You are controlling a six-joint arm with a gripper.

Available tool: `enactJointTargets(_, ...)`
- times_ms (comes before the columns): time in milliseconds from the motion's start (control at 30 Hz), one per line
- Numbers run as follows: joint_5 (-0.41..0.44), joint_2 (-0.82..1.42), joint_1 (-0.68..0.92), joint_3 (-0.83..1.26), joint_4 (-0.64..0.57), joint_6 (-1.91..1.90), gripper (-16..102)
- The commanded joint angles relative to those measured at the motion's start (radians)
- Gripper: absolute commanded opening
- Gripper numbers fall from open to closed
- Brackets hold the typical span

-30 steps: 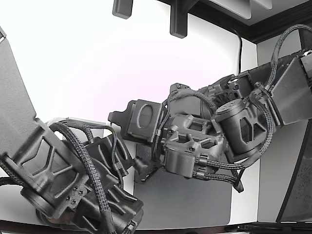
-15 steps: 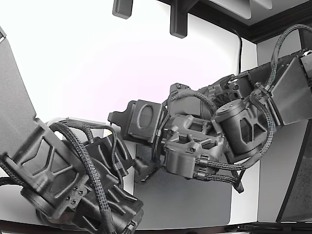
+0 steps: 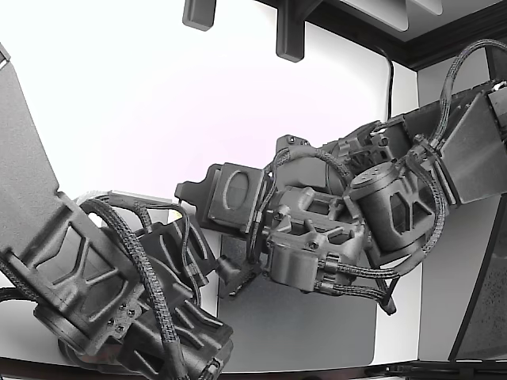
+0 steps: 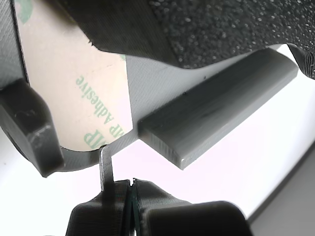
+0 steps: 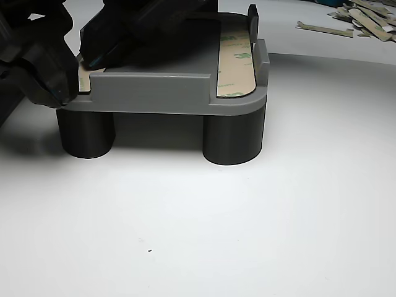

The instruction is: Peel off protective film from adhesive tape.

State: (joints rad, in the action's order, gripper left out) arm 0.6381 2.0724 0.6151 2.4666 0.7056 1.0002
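In the wrist view my gripper [image 4: 130, 189] is shut, its jaws pressed together. A thin grey blade on the fingertips reaches up to the edge of the tan protective film [image 4: 74, 83], printed in green. The film lies on the grey part [image 4: 216, 113]. In the other view the grey part [image 5: 154, 90] stands on two dark round legs. One film-covered tape strip [image 5: 236, 55] lies bare along its right side. A second strip [image 5: 86, 75] at the left is mostly hidden under dark gripper fingers [image 5: 93, 52].
Several peeled film strips [image 5: 359, 18] lie on the white table at the back right of the other view. In the exterior view a second arm [image 3: 103, 277] fills the lower left, close to my arm [image 3: 380, 198], above a grey mat [image 3: 309, 324].
In the exterior view my wrist has shifted slightly down and to the right. The second arm has not moved.
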Motion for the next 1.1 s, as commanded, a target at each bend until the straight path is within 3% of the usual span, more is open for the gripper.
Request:
enactJointTargets(0,0.006,0.015,-0.006,-0.032,0.0,-0.002,-11)
enactJointTargets(1067,0.009,-0.002,0.002,-0.051,0.011,-0.017,-11)
